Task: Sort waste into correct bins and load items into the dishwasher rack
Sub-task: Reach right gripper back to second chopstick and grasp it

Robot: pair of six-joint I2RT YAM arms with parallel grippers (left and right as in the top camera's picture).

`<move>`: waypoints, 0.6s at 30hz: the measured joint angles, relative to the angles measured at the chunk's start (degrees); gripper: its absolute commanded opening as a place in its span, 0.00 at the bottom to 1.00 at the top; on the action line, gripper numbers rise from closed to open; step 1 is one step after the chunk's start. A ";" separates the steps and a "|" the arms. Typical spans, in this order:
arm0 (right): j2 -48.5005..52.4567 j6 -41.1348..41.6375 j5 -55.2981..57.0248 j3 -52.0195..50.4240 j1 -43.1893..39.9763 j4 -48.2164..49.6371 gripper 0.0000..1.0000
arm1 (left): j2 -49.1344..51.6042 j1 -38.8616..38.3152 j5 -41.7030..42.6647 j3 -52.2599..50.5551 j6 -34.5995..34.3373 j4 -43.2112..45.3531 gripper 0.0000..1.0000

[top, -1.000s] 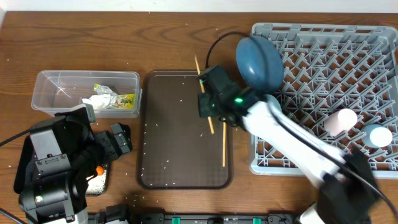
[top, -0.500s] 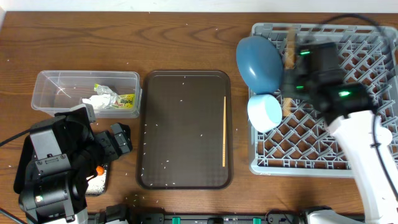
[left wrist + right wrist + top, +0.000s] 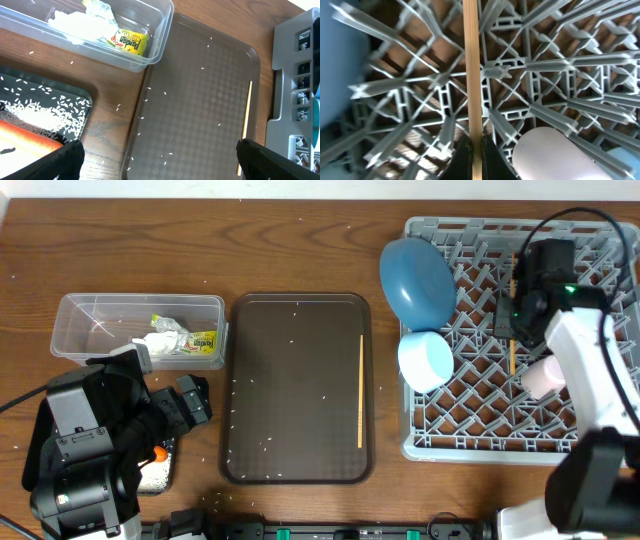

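My right gripper [image 3: 511,320] is shut on one wooden chopstick [image 3: 511,358] and holds it over the grey dishwasher rack [image 3: 480,442]. In the right wrist view the chopstick [image 3: 472,75] runs straight up from the shut jaws [image 3: 477,157], beside the pinkish-white cup [image 3: 550,155]. The rack also holds the blue plate [image 3: 415,280], the white bowl [image 3: 425,360] and the pinkish cup [image 3: 545,375]. The other chopstick [image 3: 361,390] lies on the brown tray [image 3: 300,310]. My left gripper [image 3: 160,167] is open and empty. The light-blue cup is hidden.
The clear tub [image 3: 80,315] holds the wrapper [image 3: 202,342] and napkin [image 3: 158,340]. The black tray [image 3: 75,90] below it holds rice [image 3: 40,117] and the carrot [image 3: 25,139], partly under my left arm. Rice grains dot the brown tray [image 3: 200,100].
My right gripper has carried the chopstick to the right, from beside the blue plate to the rack's right half near the pinkish cup. The left arm has not moved.
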 measured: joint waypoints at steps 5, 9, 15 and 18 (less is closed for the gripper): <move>0.61 -1.38 0.85 0.02 0.57 -0.33 0.50 | 0.00 0.00 0.00 0.02 0.00 0.26 0.98; -1.38 -1.97 -1.33 0.35 2.60 -2.51 0.52 | 0.00 0.00 0.00 0.00 0.00 0.52 0.98; -11.32 0.28 -7.91 2.03 14.93 -2.47 0.49 | 0.00 0.00 0.00 0.02 0.00 1.09 0.98; -15.21 4.61 -9.77 3.34 24.52 -2.21 0.35 | 0.00 0.00 0.00 0.02 0.00 1.11 0.98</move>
